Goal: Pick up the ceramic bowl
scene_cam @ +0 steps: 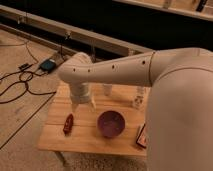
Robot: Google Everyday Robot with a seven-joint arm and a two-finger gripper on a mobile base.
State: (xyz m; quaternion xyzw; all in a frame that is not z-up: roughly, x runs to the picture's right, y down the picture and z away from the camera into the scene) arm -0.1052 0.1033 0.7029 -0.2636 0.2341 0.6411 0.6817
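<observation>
In the camera view, the robot's pale two-finger gripper (83, 103) hangs over the back-left part of the light wooden slatted table (90, 139); it is partly open. The round, glossy mauve ceramic bowl (110, 123) sits upright, near the gripper, to its right and toward the table's front edge. A small red oblong object (68, 123) lies to the left.

end effector (83, 102) over back left of table (55, 141), arm (170, 95) hiding table's right end, red-edged object (141, 136) partly behind arm
</observation>
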